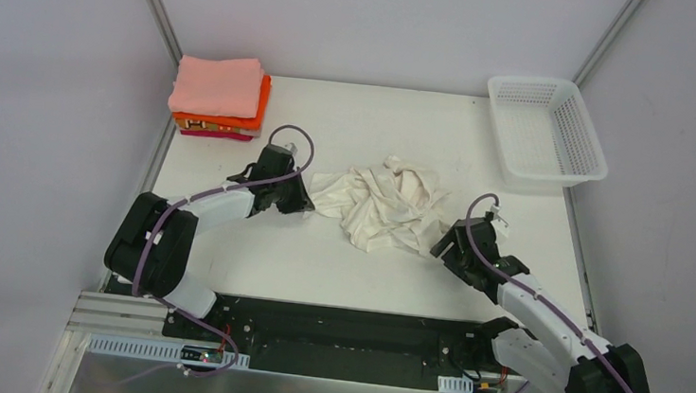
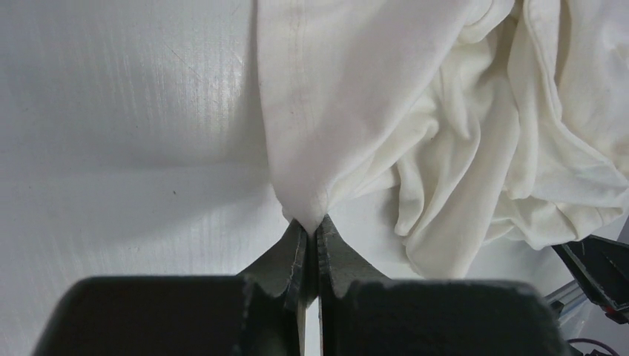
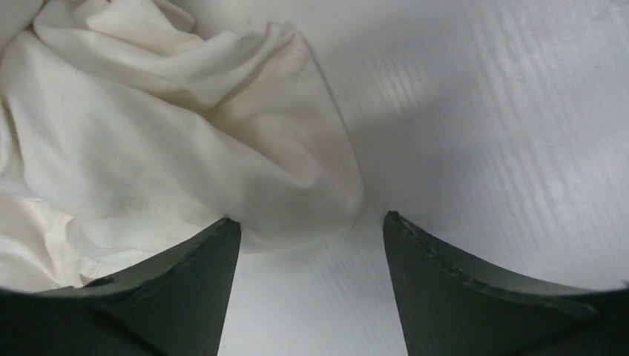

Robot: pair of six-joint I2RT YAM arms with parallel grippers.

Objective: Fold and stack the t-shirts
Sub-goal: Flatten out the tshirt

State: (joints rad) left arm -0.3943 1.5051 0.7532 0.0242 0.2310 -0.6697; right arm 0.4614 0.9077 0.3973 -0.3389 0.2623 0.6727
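Note:
A crumpled cream-white t-shirt [image 1: 384,202] lies in a heap mid-table. My left gripper [image 1: 304,202] sits at its left edge, shut on a pinched corner of the cloth [image 2: 308,200]; the fingertips [image 2: 297,241] press together with fabric bunched between them. My right gripper [image 1: 443,243] is at the shirt's lower right edge, open, its fingers [image 3: 215,252] straddling a rounded corner of the cream-white shirt [image 3: 297,200] that lies flat on the table just ahead of the gap. Folded salmon-pink [image 1: 215,85], bright orange [image 1: 255,112] and magenta [image 1: 221,134] t-shirts form a stack at the back left.
A white plastic lattice basket [image 1: 545,133] stands at the back right corner. The white table [image 1: 320,261] is bounded by metal frame rails at left and right. The black base plate of the arms [image 1: 342,334] runs along the near edge.

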